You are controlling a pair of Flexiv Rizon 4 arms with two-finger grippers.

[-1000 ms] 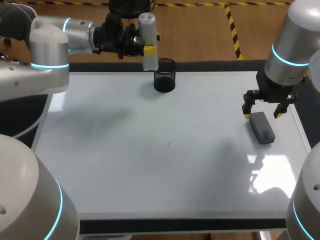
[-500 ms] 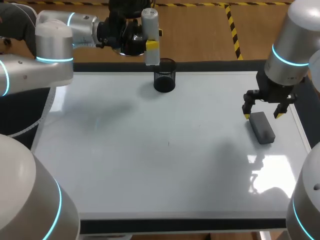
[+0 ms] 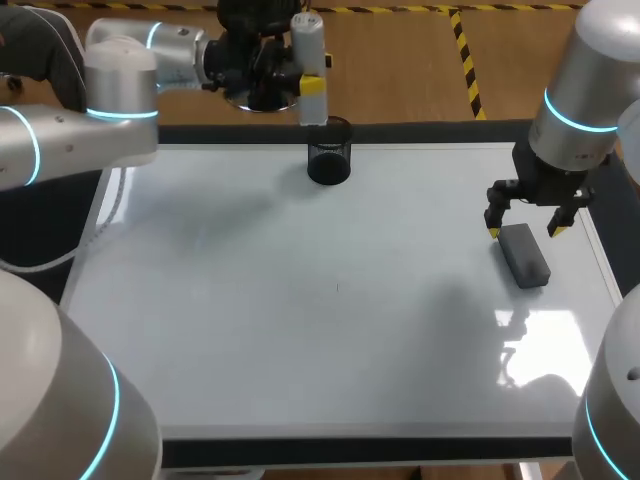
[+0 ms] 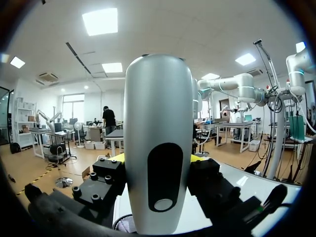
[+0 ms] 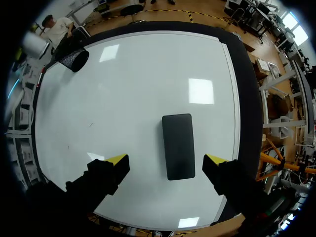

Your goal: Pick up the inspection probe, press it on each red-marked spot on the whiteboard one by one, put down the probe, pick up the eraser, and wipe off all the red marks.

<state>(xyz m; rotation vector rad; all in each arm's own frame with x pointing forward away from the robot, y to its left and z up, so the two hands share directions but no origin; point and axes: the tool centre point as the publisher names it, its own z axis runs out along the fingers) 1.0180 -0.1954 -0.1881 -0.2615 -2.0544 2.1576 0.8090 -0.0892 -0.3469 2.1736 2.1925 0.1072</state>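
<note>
**Caution: drop and misgrip**

Left end effector [image 3: 312, 88] pinches the probe [image 3: 308, 45] above the cup [image 3: 329, 162] at 12 o'clock; a tilted release may topple it. Right end effector [image 3: 523, 230], spread, hangs over the eraser [image 3: 527, 260] at 3 o'clock; skewed closing may push it.

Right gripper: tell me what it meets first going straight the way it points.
The right gripper would probably meet the black eraser, flat on the whiteboard straight ahead of its open fingers. Nothing shows between, though depth is unclear.
</note>
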